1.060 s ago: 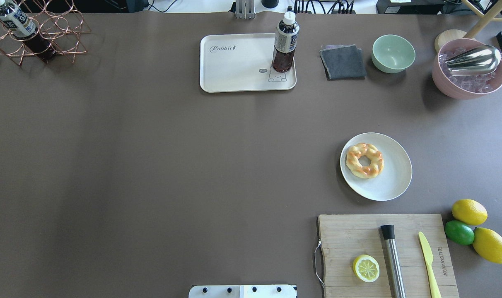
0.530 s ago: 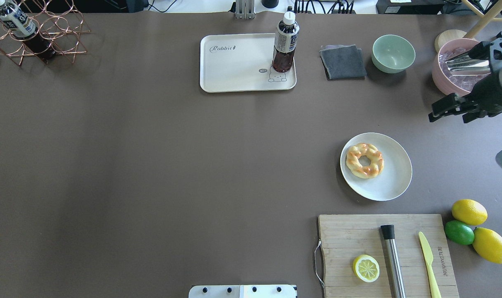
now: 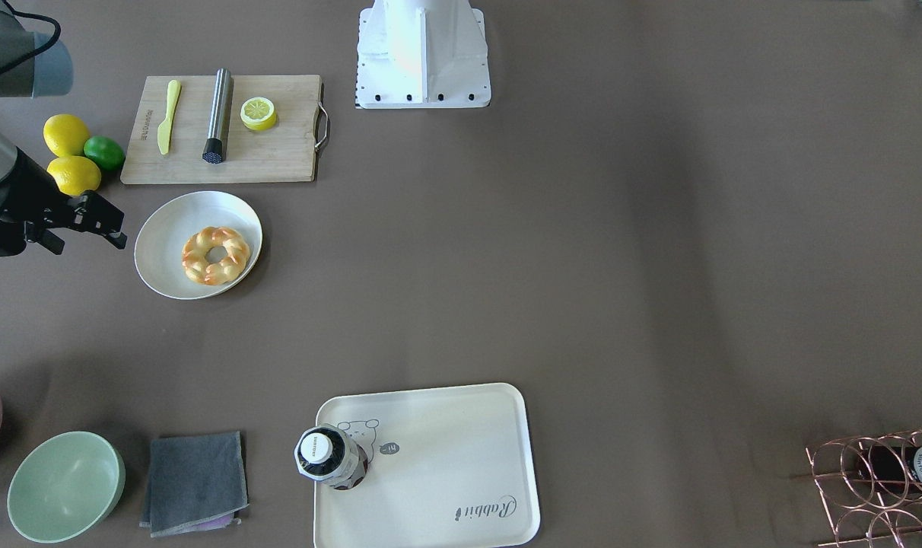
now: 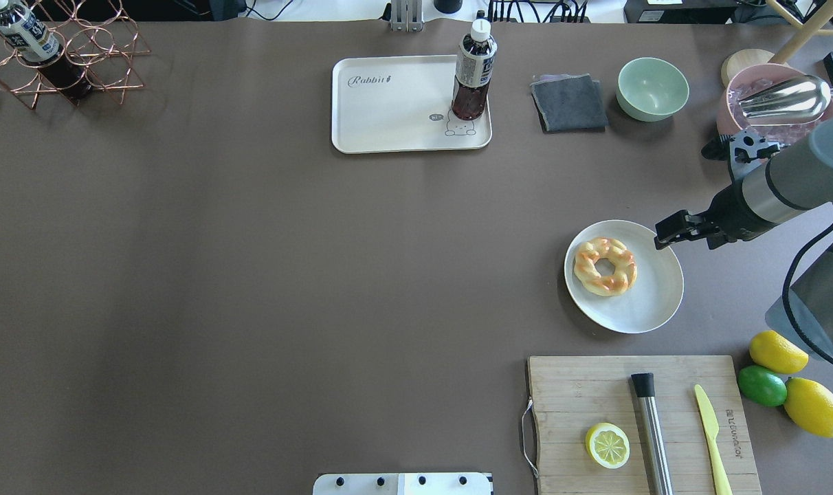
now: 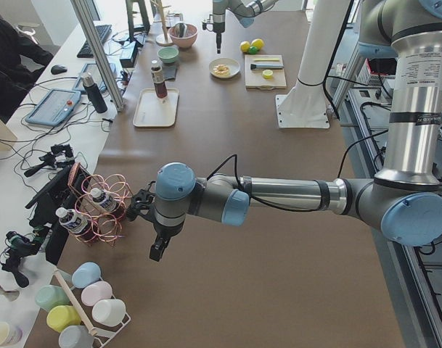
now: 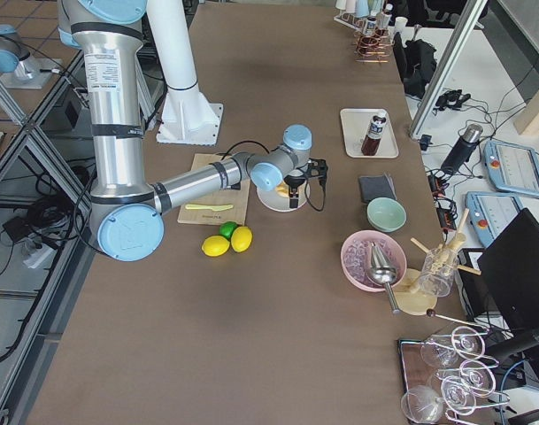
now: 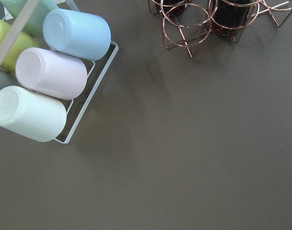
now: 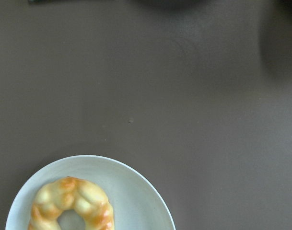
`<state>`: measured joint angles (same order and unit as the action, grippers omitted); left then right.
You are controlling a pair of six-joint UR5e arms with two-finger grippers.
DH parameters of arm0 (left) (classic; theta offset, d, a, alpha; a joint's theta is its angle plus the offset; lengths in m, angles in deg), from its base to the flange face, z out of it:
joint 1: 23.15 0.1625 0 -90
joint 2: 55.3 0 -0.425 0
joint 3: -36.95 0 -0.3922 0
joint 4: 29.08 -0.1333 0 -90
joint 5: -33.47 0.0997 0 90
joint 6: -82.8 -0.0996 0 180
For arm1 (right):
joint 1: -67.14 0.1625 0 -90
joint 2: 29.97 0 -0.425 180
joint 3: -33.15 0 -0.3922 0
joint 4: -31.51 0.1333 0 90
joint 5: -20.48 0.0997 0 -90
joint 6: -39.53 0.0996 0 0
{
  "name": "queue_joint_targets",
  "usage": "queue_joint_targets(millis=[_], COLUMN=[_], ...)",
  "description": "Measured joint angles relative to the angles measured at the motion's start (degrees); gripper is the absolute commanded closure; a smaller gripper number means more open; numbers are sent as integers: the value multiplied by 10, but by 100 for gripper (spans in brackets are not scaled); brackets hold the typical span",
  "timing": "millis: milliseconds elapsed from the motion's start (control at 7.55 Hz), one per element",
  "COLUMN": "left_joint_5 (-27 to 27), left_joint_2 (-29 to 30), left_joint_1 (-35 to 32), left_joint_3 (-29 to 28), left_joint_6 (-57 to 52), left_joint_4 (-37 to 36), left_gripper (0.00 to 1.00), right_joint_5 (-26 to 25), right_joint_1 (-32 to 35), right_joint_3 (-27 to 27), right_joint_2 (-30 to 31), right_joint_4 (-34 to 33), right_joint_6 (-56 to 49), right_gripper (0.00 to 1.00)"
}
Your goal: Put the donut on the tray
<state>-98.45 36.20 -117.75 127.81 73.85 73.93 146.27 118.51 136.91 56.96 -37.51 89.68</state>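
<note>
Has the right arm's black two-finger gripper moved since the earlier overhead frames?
Yes. The black right gripper has moved in from the view's right edge, down and leftward, to the rim of the round white plate.

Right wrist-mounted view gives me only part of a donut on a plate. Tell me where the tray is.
Observer: The tray lies at the table's far edge, farther from the robot than the white plate and off to the plate's left.
Operator: Report what is on it.
Observer: A dark drink bottle stands upright at its right edge, by the bear print.
Operator: Give me the end effector's position.
Observer: The right end effector is open and hovers by the plate's right rim, apart from the donut.
</note>
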Motion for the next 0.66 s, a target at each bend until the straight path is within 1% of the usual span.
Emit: queue_joint_targets(millis=[265, 663], left_joint_5=[0, -1], left_joint_2=[1, -1], left_joint_1=[0, 0], left_joint_3=[5, 6], left_joint_6=[28, 43], left_joint_4=[1, 2], left_gripper=[2, 2], right_joint_5=[-19, -24], right_joint_1=[-26, -45], right_joint_3=[-7, -17], right_joint_2=[4, 14], right_joint_4=[6, 18], right_joint_6=[3, 1], right_gripper=[0, 0])
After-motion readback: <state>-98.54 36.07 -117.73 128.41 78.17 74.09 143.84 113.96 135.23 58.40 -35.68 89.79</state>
